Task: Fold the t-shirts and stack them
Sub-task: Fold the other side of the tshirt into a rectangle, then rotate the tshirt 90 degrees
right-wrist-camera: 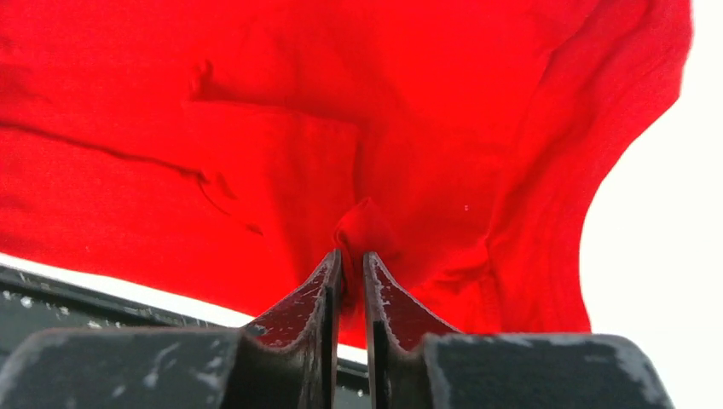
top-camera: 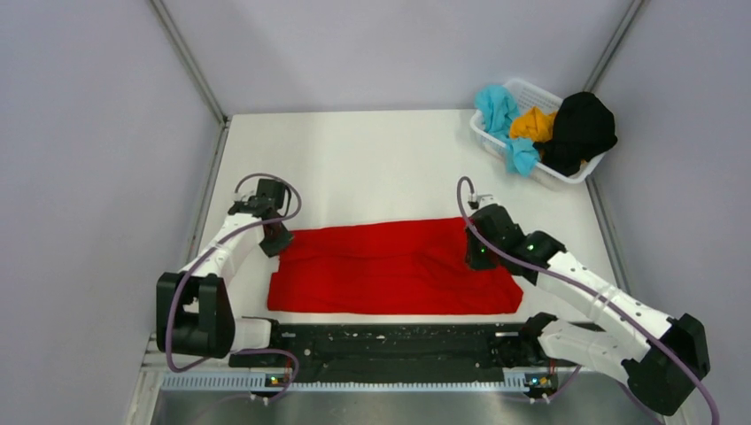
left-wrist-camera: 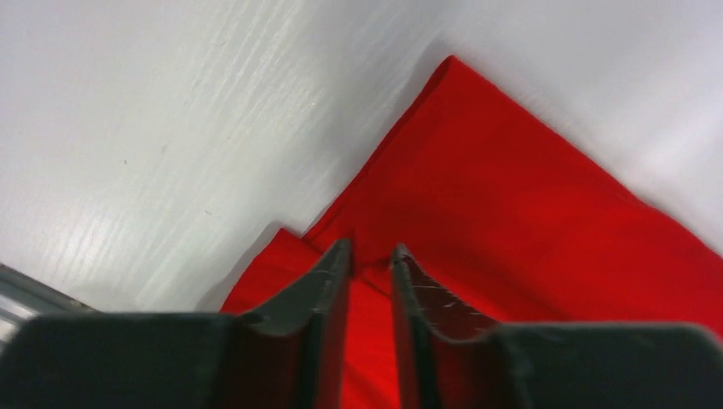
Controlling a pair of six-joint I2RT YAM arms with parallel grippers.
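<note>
Cloth of the red shirt [top-camera: 390, 266], laid flat on the table [top-camera: 372, 159], is below the parted, empty fingers of the left gripper at its far-left corner and of the right gripper near its right end.

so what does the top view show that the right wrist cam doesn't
Only the top view: the left gripper at the red t-shirt's far left corner, and the white basket at the far right, holding the teal t-shirt, the orange-yellow t-shirt and the black t-shirt. Only the right wrist: the right gripper's slightly parted, empty fingers above a small bunch of red fabric. Both: the red t-shirt spread on the table, and the black rail along the near edge.
</note>
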